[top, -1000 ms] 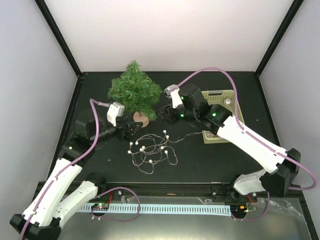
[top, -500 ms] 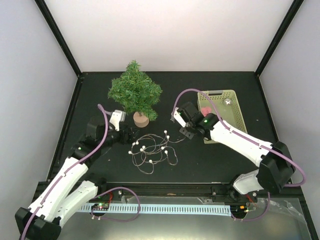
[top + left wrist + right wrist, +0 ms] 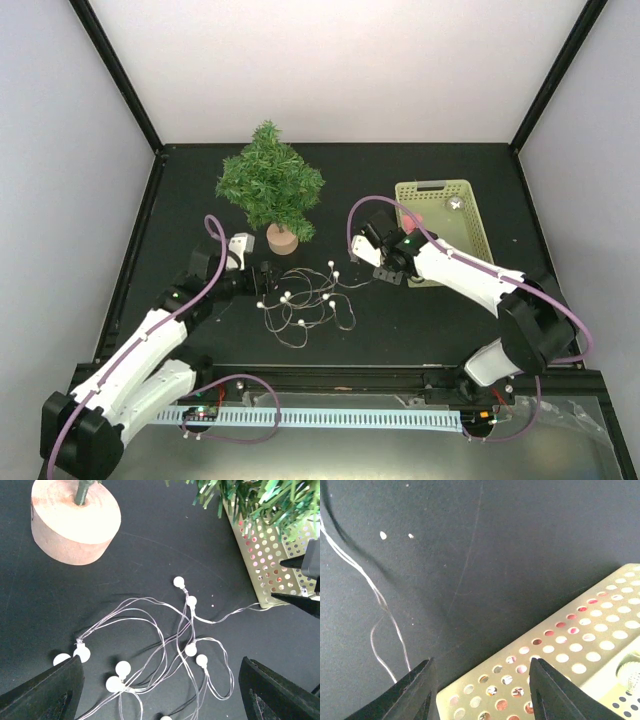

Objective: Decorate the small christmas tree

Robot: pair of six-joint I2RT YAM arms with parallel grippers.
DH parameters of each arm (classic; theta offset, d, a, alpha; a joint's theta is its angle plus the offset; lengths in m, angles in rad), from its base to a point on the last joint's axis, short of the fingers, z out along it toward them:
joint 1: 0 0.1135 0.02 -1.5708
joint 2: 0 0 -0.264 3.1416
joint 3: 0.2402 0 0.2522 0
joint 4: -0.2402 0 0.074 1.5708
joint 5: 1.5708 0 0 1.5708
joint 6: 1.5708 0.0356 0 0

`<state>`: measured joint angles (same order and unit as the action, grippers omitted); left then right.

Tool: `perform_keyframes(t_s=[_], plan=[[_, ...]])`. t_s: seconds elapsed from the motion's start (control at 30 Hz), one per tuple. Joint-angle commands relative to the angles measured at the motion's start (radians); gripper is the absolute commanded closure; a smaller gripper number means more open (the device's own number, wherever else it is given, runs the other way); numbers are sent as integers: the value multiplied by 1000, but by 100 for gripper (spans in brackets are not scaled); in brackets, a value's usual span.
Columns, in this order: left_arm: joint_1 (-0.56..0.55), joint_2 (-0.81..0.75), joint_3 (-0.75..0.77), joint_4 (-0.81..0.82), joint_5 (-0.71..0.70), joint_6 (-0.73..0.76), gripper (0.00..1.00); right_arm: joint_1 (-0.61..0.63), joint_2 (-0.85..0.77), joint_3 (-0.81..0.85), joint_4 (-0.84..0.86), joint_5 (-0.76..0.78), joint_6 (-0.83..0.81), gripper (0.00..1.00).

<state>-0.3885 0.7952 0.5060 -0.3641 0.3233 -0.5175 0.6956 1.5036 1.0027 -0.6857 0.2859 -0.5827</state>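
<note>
White bulbs on a thin wire, the string of lights point(image 3: 300, 300), lie in a loose tangle on the black table point(image 3: 420, 320). As I judge it, picking them up is my step now. My left gripper point(image 3: 262, 275) hovers at the tangle's left end. It should come down on one strand near a bulb, not on a whole clump, so the string pays out cleanly when lifted. The lights are limp and will snag on themselves, so I should lift slowly. The tree point(image 3: 270, 185) stands just behind the tangle, upright on its wooden base point(image 3: 282, 239) and apart from the wire. It looks light, and I must not tug sideways against it. My right gripper point(image 3: 385, 270) would do best taking the wire's loose tail point(image 3: 385, 630), which runs towards the basket point(image 3: 470, 225).

From the left wrist, my left gripper point(image 3: 162, 680) stands wide open over the lights point(image 3: 190, 650), holding and touching nothing. The base point(image 3: 75, 522) is up ahead. From the right wrist, my right gripper point(image 3: 481, 680) has its fingers moderately apart and empty, low at the basket's point(image 3: 580, 650) near left corner. The wire passes just beside the left finger point(image 3: 417, 690), and I cannot tell if they touch
</note>
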Motion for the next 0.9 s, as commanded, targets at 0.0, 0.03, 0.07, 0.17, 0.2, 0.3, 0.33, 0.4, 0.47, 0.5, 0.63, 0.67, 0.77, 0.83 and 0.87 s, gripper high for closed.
perform_keyframes(t_s=[0.0, 0.03, 0.07, 0.17, 0.2, 0.3, 0.33, 0.4, 0.47, 0.5, 0.63, 0.67, 0.77, 0.83, 0.87], plan=[[-5, 31, -10, 48, 13, -31, 14, -3, 3, -4, -35, 0, -52, 48], [-4, 39, -13, 50, 4, -33, 14, -2, 2, 1, -40, 11, -50, 48], [-4, 49, -15, 50, -1, -34, 15, -2, -2, 8, -47, 20, -47, 48], [-4, 75, -25, 59, -15, -40, 18, -2, -24, 51, -89, -5, -36, 48], [-4, 84, -29, 63, -18, -44, 19, -3, -35, 60, -104, -17, -33, 48], [-4, 116, -53, 88, -25, -56, 22, -1, -73, 50, -144, -54, -56, 48], [-3, 126, -62, 96, -27, -61, 22, -1, -86, 38, -153, -70, -73, 48], [-3, 147, -78, 115, -26, -67, 24, -1, -104, 14, -142, -63, -82, 48], [-3, 171, -90, 132, -25, -68, 25, -1, -104, 0, -141, -53, -87, 47], [-3, 182, -96, 142, -23, -69, 25, -1, -101, -7, -141, -54, -92, 47], [-3, 234, -112, 172, -13, -68, 27, -1, -76, -25, -155, -65, -105, 45], [-3, 244, -118, 181, -9, -68, 27, -1, -71, -29, -157, -65, -108, 45], [-3, 258, -137, 209, 0, -76, 29, -2, -60, -53, -107, -20, -128, 45], [-3, 265, -146, 221, -3, -77, 30, -3, -55, -70, -44, 36, -144, 47], [-3, 270, -150, 228, -6, -75, 30, -5, -49, -76, -17, 56, -155, 49]])
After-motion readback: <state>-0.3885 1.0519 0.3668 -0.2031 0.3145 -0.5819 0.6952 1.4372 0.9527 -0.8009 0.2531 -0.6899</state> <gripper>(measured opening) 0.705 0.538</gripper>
